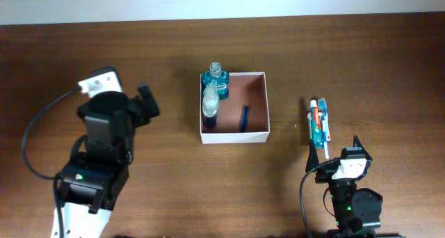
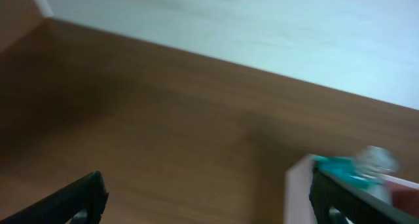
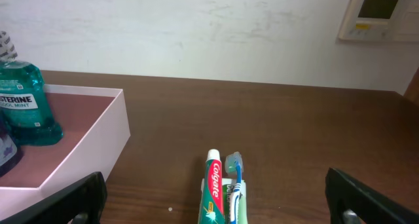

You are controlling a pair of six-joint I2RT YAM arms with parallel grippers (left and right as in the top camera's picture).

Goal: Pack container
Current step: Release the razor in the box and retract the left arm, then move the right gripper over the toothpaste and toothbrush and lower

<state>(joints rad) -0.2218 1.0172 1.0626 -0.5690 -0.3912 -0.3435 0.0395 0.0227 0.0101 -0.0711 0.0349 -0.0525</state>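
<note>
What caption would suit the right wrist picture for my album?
Toothpaste tube and toothbrush pack lies on the brown wooden table, beside the white-walled square container holding a teal mouthwash bottle.

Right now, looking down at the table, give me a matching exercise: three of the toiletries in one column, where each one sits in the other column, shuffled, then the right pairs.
Things
1. Teal plastic mouthwash bottle
2. Slim blue stick-shaped item
3. Red-and-green toothpaste tube packed with a toothbrush

Places
A. Lying on the brown wooden table, right of the square white-walled container
B. Standing in the container's far left corner
C. Lying flat on the container's pinkish floor

Pairs: 1-B, 2-C, 3-A
</note>
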